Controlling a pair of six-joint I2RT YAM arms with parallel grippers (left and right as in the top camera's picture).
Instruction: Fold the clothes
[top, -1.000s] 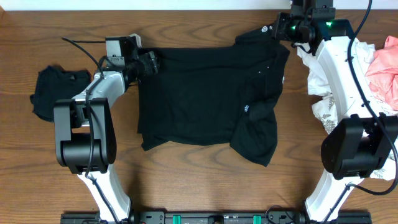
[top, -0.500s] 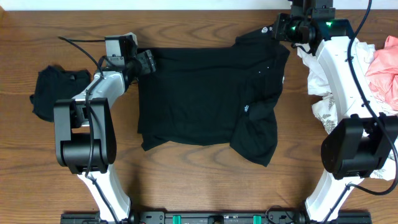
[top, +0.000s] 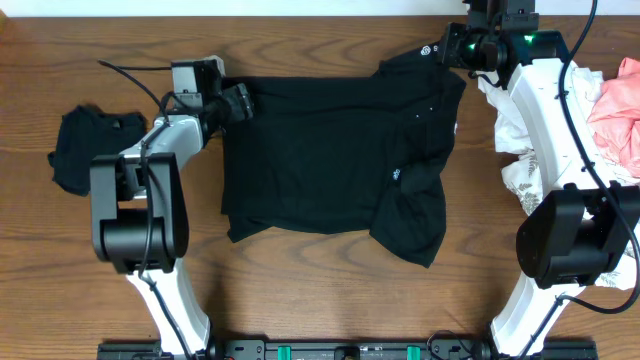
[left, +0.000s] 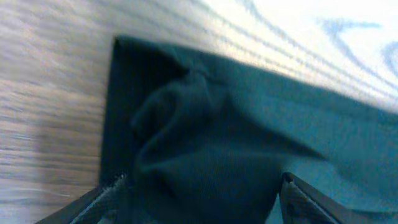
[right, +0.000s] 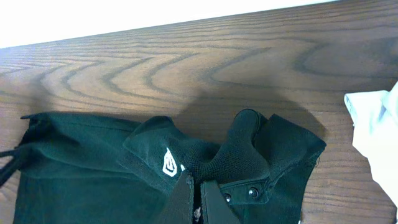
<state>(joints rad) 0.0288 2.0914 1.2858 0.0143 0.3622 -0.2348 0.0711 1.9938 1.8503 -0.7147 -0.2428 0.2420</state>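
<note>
Nearby: black wad (top: 85, 145) left of shirt (top: 320, 150), white garment (top: 508, 125) and pink garment (top: 620, 110) right; white logo (right: 169, 163) unreadable; left pincer (left: 199, 193) spread, right pincer (right: 196, 186) pinching sleeve.

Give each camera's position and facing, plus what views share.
Overhead: above the table, looking straight down; black shirt spread out, both arms visible.
Left wrist: on the left gripper, close over a shirt corner; open fingertips at bottom edge.
Right wrist: on the right gripper, facing the sleeve it pinches shut.
Shared: the shirt appears in all three.
</note>
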